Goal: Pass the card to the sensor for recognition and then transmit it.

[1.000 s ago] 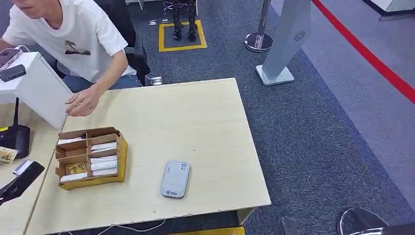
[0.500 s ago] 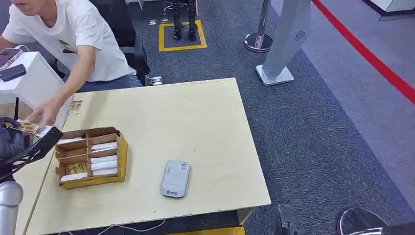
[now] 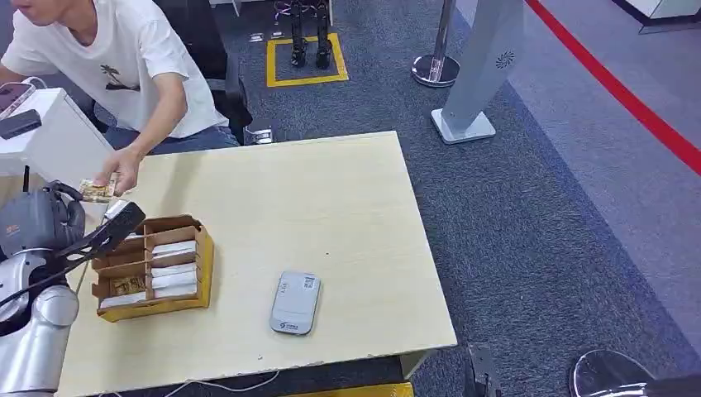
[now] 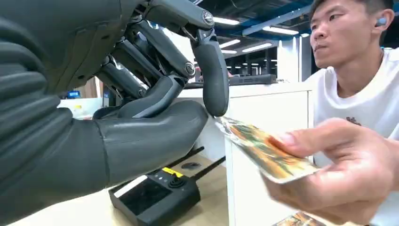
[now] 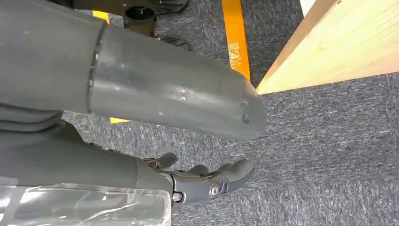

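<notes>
Fingers [image 4: 214,70] on my left hand [image 4: 141,108] are closed on the card. My right hand [image 5: 207,181] hangs low by the floor, fingers loosely bent and empty. Between my left fingertips is the near edge of the card [image 4: 263,150], and a person's hand [image 4: 343,174] holds its far end out to me. I think it is thin, light, stiff and a bit slippery. I should keep pinching the near edge, flat between thumb and finger. Farther off, the grey sensor [image 3: 295,303] lies on the table [image 3: 331,190].
</notes>
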